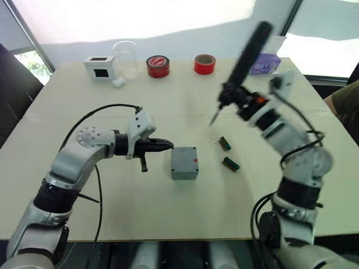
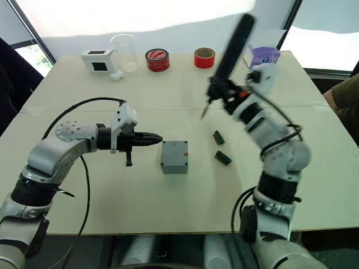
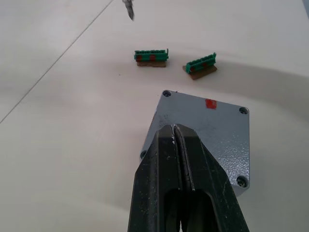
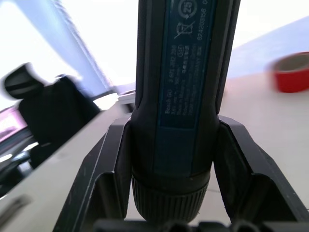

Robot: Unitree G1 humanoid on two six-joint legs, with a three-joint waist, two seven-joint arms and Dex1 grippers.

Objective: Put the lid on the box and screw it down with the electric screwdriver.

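Right jaws clamped on the electric screwdriver (image 1: pixel 242 66), left jaws (image 1: pixel 166 145) pressed together.
I see the screwdriver raised, bit slanting down over the worktop (image 1: pixel 140 213); the left tips sit just beside the lidded box (image 1: pixel 184 163), two green terminal blocks (image 1: pixel 228 154) lying near.

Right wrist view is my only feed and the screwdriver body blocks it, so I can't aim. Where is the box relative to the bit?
Observer: The box sits on the table, nearer the robot than the tilted electric screwdriver and to the left of its bit.
Operator: Is the lid on yet?
Observer: Yes, the lid lies flat on top of it.
Operator: Anything near my path?
Observer: Two green pieces lie just right of the box.
Operator: And the other arm?
Observer: The left gripper, shut, points at the box's left side.
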